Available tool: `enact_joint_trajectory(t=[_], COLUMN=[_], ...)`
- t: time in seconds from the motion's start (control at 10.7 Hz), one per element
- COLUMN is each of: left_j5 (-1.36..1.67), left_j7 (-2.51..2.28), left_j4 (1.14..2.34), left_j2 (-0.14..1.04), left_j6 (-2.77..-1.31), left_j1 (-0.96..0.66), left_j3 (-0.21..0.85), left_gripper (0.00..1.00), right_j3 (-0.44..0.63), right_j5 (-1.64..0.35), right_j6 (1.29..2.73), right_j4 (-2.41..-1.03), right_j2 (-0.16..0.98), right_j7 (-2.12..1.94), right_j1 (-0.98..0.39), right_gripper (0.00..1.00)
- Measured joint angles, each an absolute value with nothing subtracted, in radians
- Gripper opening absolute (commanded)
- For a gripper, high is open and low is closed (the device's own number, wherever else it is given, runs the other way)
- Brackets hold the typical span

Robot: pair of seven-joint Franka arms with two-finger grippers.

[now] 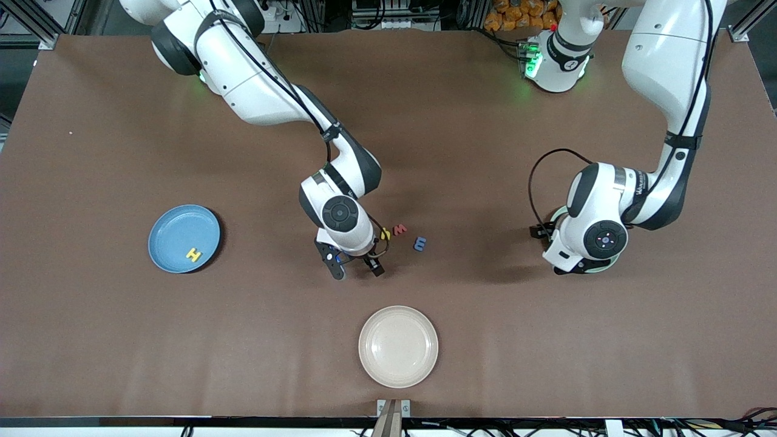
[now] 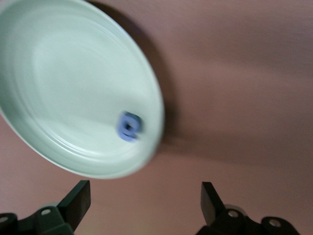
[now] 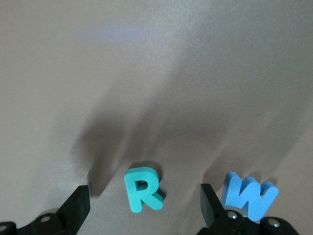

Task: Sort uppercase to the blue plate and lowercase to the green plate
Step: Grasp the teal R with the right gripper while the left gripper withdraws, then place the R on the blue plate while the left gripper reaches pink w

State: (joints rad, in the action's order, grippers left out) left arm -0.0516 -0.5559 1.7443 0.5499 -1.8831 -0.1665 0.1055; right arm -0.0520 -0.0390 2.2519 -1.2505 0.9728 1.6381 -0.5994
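- Hovering low over the middle of the table, our right gripper (image 3: 143, 208) has its jaws spread wide and empty, and the teal R (image 3: 142, 189) lies flat between the two fingertips, touching neither.
- Just outside one fingertip (image 3: 211, 201) lies the blue W (image 3: 249, 194), close enough that we judge it could get nudged if the jaws come down off line.
- Out from there, beside the right gripper (image 1: 354, 264), we see a small yellow letter (image 1: 385, 233), a red letter (image 1: 399, 229) and a blue letter (image 1: 420, 243) loose on the mat, all unsorted.
- Over at our left gripper (image 2: 145, 204), the jaws are wide apart and hold nothing; the green plate (image 2: 29, 34) sits just ahead of them with one blue letter (image 2: 129, 126) resting inside near its rim.
- The blue plate (image 1: 173, 221), well off toward the right arm's end, carries the yellow H (image 1: 193, 255).
- So by our count one capital and one small letter are home, and five are visibly left; we cannot see an eighth.
- The cream plate (image 1: 425, 364) sits empty nearer the front camera, clear of the reach.
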Motion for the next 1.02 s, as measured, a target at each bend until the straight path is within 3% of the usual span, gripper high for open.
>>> enact_joint_trajectory(t=[0.09, 0.19, 0.28, 0.65, 1.02], left_j5=[0.032, 0.103, 0.135, 0.168, 0.304], left_j7=[-0.635, -0.734, -0.833, -1.156, -1.411], left_j4=[1.735, 1.722, 1.707, 1.655, 1.535], left_j2=[0.549, 0.549, 0.549, 0.578, 0.676], left_j6=[-1.886, -1.892, -1.900, -1.983, -1.996], left_j1=[-0.192, -0.219, -0.247, -0.353, -0.361], left_j3=[0.107, 0.108, 0.108, 0.100, 0.093], left_gripper=[0.99, 0.99, 0.99, 0.99, 0.99], right_j3=[-0.052, -0.052, -0.051, -0.047, -0.029], right_j5=[-0.039, -0.038, -0.038, -0.038, -0.024], right_j6=[2.253, 2.254, 2.253, 2.243, 2.203], right_j4=[-1.251, -1.250, -1.243, -1.228, -1.208], right_j2=[0.977, 0.977, 0.976, 0.971, 0.959], right_j7=[1.639, 1.639, 1.640, 1.641, 1.591], right_j1=[-0.600, -0.601, -0.601, -0.600, -0.565], right_gripper=[0.65, 0.06, 0.00, 0.00, 0.00])
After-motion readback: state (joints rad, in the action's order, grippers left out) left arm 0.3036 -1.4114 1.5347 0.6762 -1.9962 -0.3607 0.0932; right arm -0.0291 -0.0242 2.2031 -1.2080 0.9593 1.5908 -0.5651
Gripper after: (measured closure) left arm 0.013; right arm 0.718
